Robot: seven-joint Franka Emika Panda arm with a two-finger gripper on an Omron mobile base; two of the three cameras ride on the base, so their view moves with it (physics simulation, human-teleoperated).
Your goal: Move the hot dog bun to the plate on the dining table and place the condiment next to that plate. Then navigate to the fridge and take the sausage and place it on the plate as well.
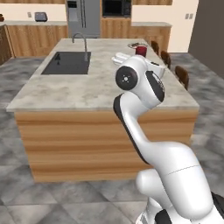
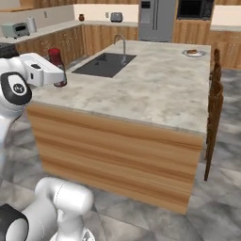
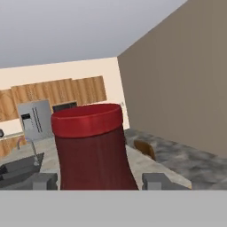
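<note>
My gripper [image 3: 101,179] is shut on the condiment [image 3: 91,148], a dark red-brown bottle with a red cap that stands upright between the fingertips [image 3: 44,181]. The condiment [image 2: 56,61] hangs in the air short of the near edge of the dining table [image 2: 160,89], in my gripper [image 2: 59,77]. In the left base view the bottle's cap [image 1: 141,50] pokes up behind my arm. At the table's far right corner sits the pale plate [image 2: 200,54], and the hot dog bun [image 2: 191,51] lies on it as a small brown shape. The grey fridge [image 2: 157,19] stands shut beyond the table. The sausage is out of view.
A dark sink [image 1: 68,63] with a tap is set into the far left half of the table top. Wooden chairs [image 1: 181,76] line the table's right side. Counters run along the back wall, with a toaster [image 2: 16,29] at left.
</note>
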